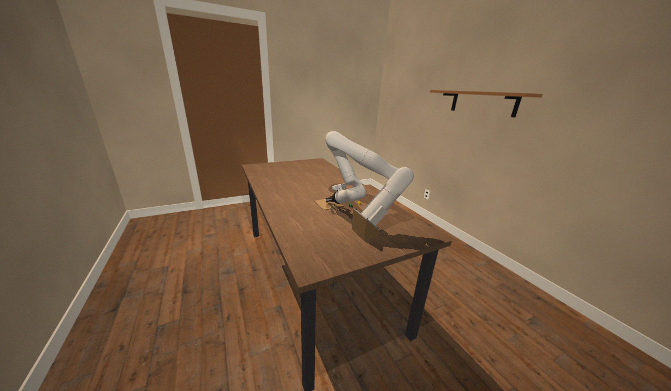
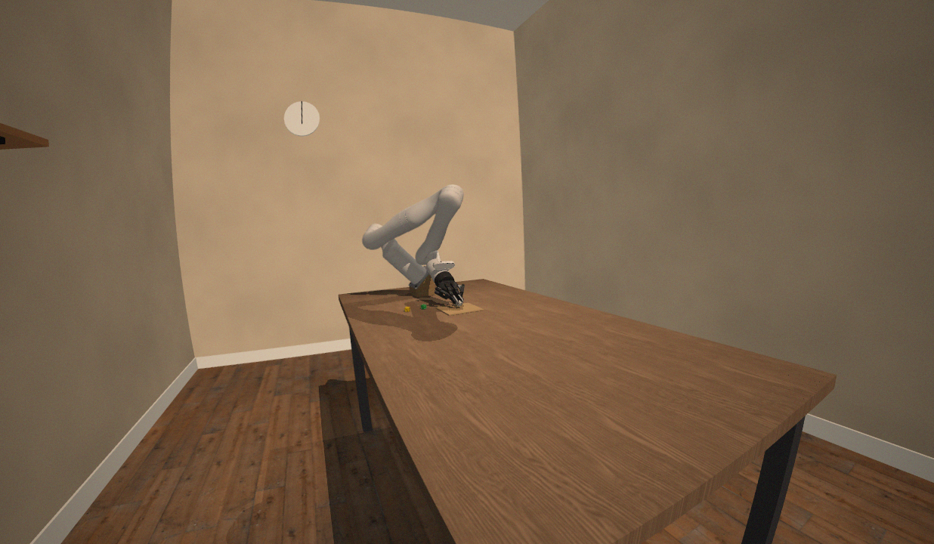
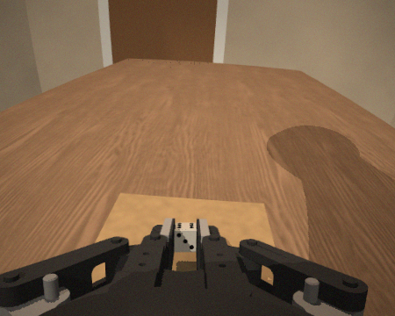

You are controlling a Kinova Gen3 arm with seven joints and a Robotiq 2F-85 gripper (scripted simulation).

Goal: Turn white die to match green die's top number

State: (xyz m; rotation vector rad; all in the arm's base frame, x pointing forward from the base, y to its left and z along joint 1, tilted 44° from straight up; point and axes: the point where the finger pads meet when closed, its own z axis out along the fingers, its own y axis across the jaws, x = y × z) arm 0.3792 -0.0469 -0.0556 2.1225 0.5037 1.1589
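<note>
From the top view, the arm (image 1: 377,167) folds down over the near half of the table (image 1: 303,243), and its gripper (image 1: 330,199) sits low over the tan mat (image 1: 321,204); the green die (image 1: 350,206) and a yellow die (image 1: 358,202) lie on the bare wood just beside the mat, apart from each other, too small here to read their pips. In the exterior view the gripper (image 2: 458,298) hangs tilted over the mat (image 2: 471,308), with the green die (image 2: 422,306) and yellow die (image 2: 407,309) off to one side, and whether the held cube touches the mat cannot be told. The wrist view settles the grip: the gripper (image 3: 185,235) is clenched on the white die (image 3: 185,238), its two fingers pressing opposite flat faces, above the near part of the mat (image 3: 233,218). The die looks small, light, rigid and smooth, so it probably slips or pivots easily unless pinched squarely on parallel faces, as it is here. As a cube it has no long axis; what matters is which face points up. The face toward the camera seems to show three pips on a diagonal, and its upper face is not readable.
</note>
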